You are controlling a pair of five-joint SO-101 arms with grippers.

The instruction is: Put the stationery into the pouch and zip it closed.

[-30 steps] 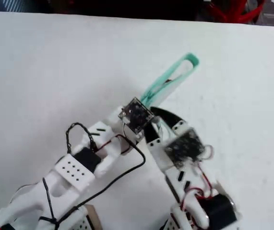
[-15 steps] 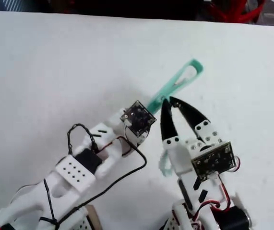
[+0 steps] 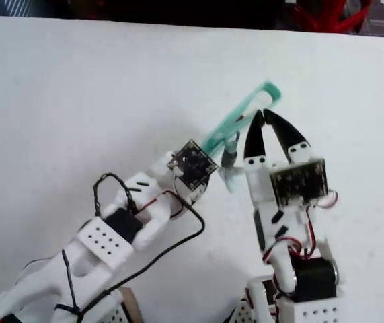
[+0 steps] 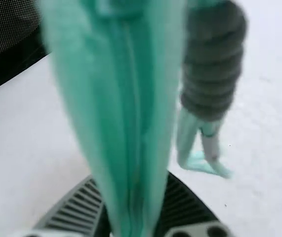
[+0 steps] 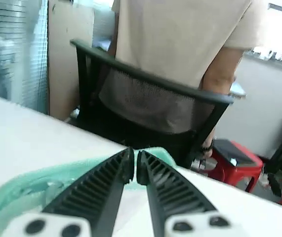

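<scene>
On the table [image 3: 77,87], pouch [image 3: 242,109] clamped in left hand [image 3: 205,147], right hand [image 3: 264,116] closed and empty, beside pouch's far end.

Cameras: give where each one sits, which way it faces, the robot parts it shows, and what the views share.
High view: fixed above the table, looking down; left arm and right arm show.
Left wrist view: on the left arm, looking along the pouch held against its own ribbed jaw.
Right wrist view: on the right arm, facing across the table toward a chair; the right gripper shows, shut.
All three share the pouch.
</scene>
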